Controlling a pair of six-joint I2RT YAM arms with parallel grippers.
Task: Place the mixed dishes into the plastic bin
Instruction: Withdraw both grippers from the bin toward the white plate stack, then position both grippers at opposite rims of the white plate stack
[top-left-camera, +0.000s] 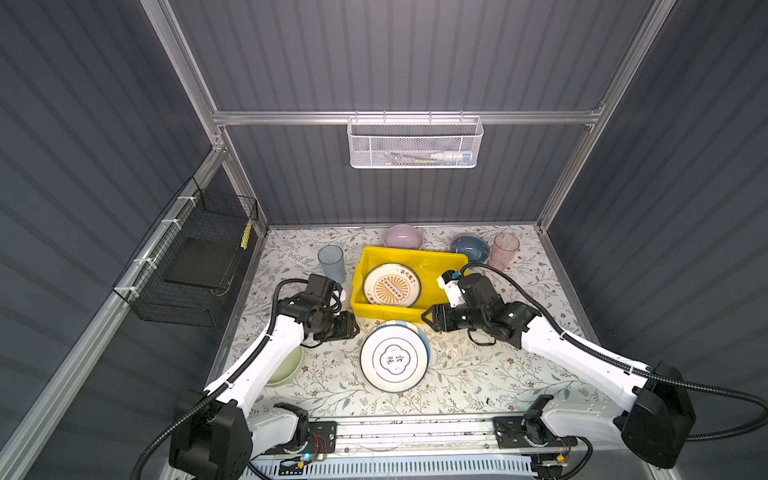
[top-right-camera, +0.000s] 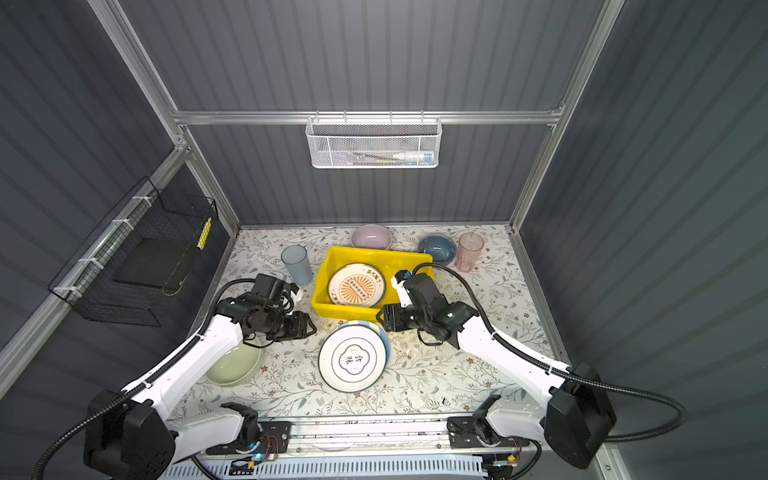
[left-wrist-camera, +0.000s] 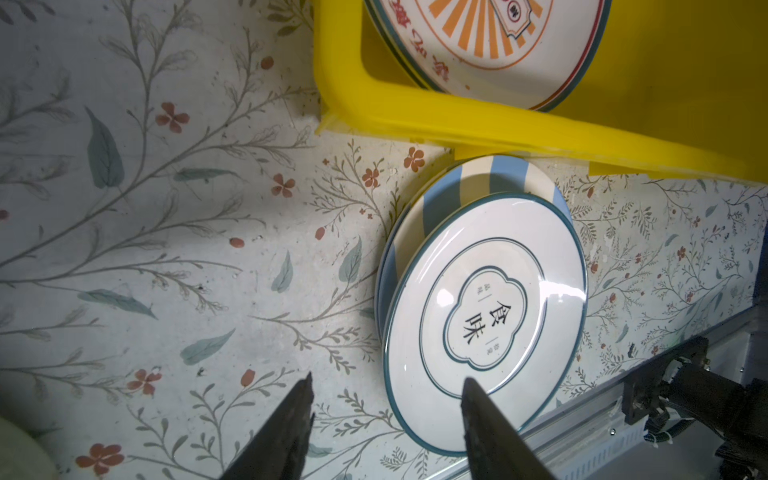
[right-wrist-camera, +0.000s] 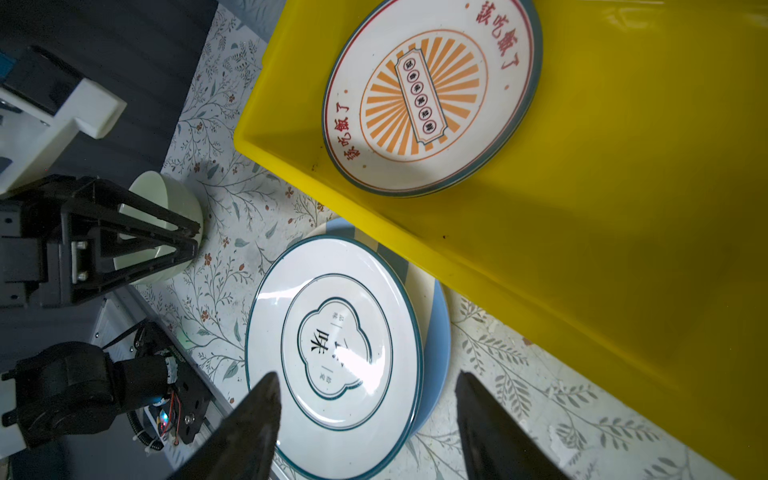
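Yellow bin (top-left-camera: 358, 291) already holds the sunburst plate (top-left-camera: 390, 286), just beyond both tools; the lettered plate (top-left-camera: 394, 358), stacked on the striped plate (left-wrist-camera: 478, 178), lies between left gripper (left-wrist-camera: 387, 377) and right gripper (right-wrist-camera: 366, 374), each spread empty, probably flanking it for a lift

Both top views look steeply down from high above the front of the enclosure, facing its back wall. They are far enough away to take in the whole floral table (top-left-camera: 478, 374), both arms and the side walls. They give nearly the same picture, shifted slightly sideways, with the yellow bin (top-left-camera: 384, 311) near mid-frame. The left wrist camera looks out past the left gripper (left-wrist-camera: 388, 378), close over the table, onto the green-rimmed plate (left-wrist-camera: 486, 307) and a corner of the bin. The right wrist camera, equally close, looks past the right gripper (right-wrist-camera: 365, 374) onto the same plate and bin from the opposite side.
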